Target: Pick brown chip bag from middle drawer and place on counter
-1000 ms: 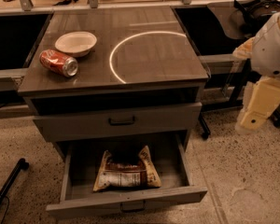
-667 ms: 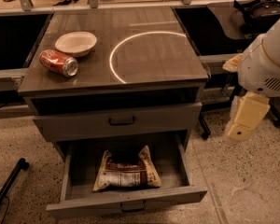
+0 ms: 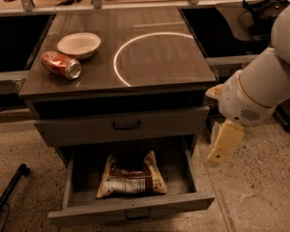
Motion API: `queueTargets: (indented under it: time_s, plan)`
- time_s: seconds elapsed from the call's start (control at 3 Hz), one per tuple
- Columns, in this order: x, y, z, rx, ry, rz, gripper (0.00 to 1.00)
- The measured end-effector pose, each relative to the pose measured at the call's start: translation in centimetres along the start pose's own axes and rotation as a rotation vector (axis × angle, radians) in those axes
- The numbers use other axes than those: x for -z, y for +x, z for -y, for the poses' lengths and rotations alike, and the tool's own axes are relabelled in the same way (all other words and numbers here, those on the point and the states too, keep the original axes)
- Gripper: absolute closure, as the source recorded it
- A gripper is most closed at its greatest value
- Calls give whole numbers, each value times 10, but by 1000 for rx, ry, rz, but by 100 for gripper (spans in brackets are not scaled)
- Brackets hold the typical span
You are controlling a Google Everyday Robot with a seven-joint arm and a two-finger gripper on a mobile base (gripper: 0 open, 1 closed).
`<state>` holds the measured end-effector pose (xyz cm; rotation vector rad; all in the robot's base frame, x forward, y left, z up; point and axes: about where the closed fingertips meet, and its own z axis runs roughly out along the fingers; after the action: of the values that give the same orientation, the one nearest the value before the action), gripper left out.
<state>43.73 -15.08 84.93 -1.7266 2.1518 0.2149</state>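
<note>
The brown chip bag lies flat inside the middle drawer, which is pulled out at the bottom of the cabinet. The counter is the cabinet's wood-grain top with a white circular arc on it. My gripper hangs on the white arm to the right of the cabinet, level with the upper drawer front and outside the open drawer. It is above and to the right of the bag, holds nothing, and is apart from the bag.
A red soda can lies on its side at the counter's left, next to a white bowl. The grey upper drawer is shut. A black stand leg lies on the speckled floor at left.
My arm and gripper have moved left and down, closer to the cabinet's right side. The bag, can and bowl have not moved.
</note>
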Motion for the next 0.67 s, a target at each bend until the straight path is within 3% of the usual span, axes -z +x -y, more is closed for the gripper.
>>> queueTargets:
  time_s: [0.67]
  plan:
    - [-16,0,0,-20,-4,30,0]
